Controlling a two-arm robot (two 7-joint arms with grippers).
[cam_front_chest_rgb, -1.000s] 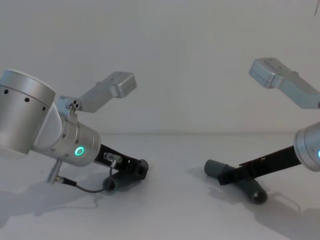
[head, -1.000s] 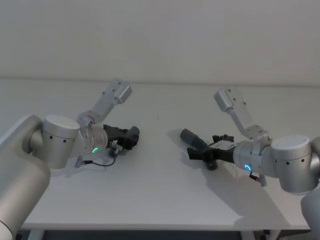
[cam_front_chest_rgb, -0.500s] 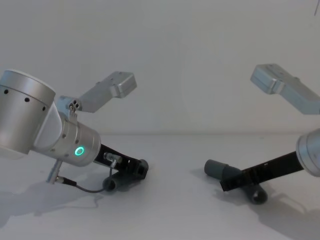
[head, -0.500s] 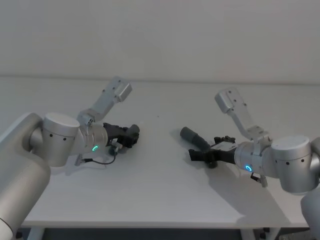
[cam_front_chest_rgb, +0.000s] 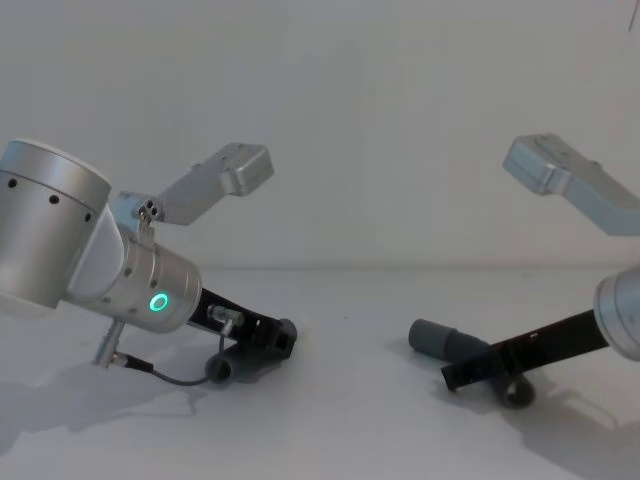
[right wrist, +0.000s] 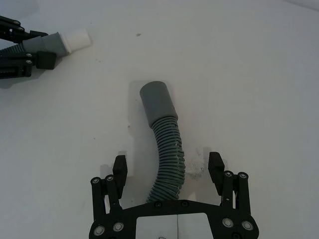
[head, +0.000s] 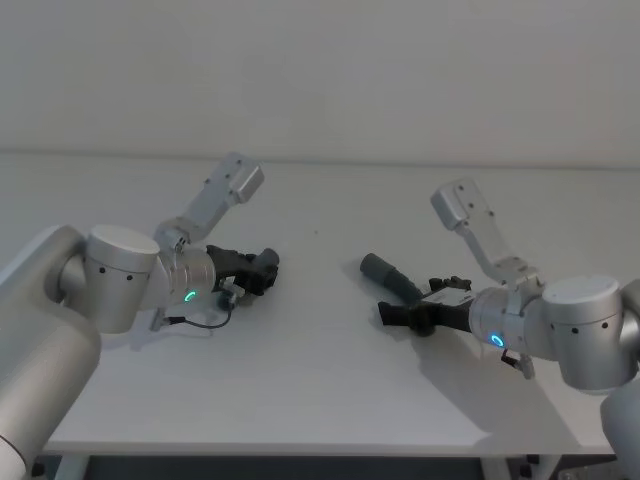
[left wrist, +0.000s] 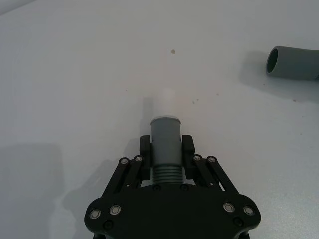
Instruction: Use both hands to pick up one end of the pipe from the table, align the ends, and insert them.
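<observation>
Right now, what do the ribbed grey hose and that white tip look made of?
Ribbed hose piece, straddled by the open right gripper: likely flexible plastic or rubber, matte dark grey; corrugated and bent. White sleeve, on the other piece, clamped by the left gripper: probably rigid plastic, smooth and matte.

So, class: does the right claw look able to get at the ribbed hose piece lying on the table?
Probably yes: the right claw is open, its fingers straddling the ribbed hose piece on the table, nothing between. The left claw, shut on the other piece, sits well aside.
</observation>
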